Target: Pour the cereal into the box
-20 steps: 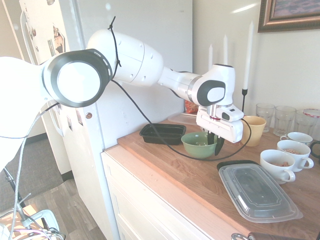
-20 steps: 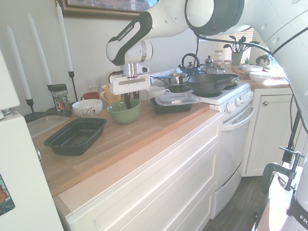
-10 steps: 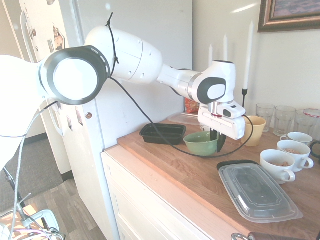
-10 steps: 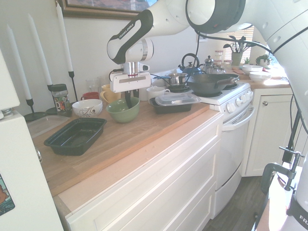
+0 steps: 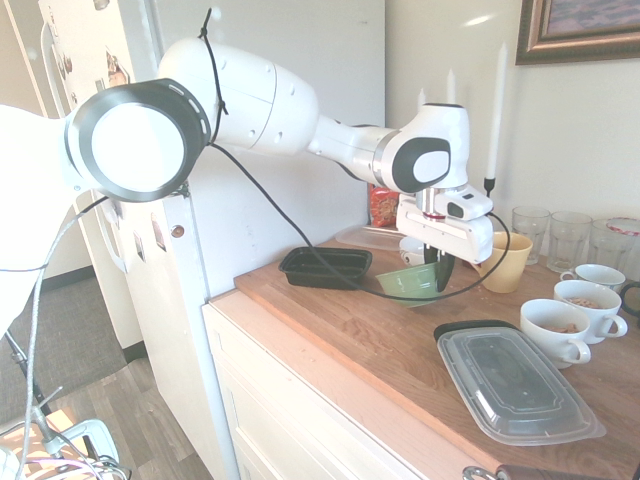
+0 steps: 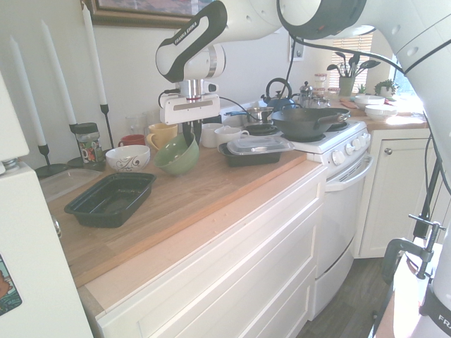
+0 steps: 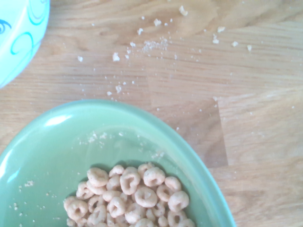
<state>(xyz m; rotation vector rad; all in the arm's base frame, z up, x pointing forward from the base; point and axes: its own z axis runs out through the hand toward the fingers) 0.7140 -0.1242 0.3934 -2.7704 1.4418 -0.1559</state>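
Green round bowl [image 6: 176,158] tilted, its rim clamped in claw [image 6: 189,133]; ring-shaped tan cereal [image 7: 130,196] inside. Black rectangular plastic tray [image 6: 111,200] nearby on wooden surface [image 6: 180,200]; white patterned bowl [image 6: 129,159] behind, nearer the wall.

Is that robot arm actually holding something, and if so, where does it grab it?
Yes, the green bowl, tilted: the gripper is shut on its rim.
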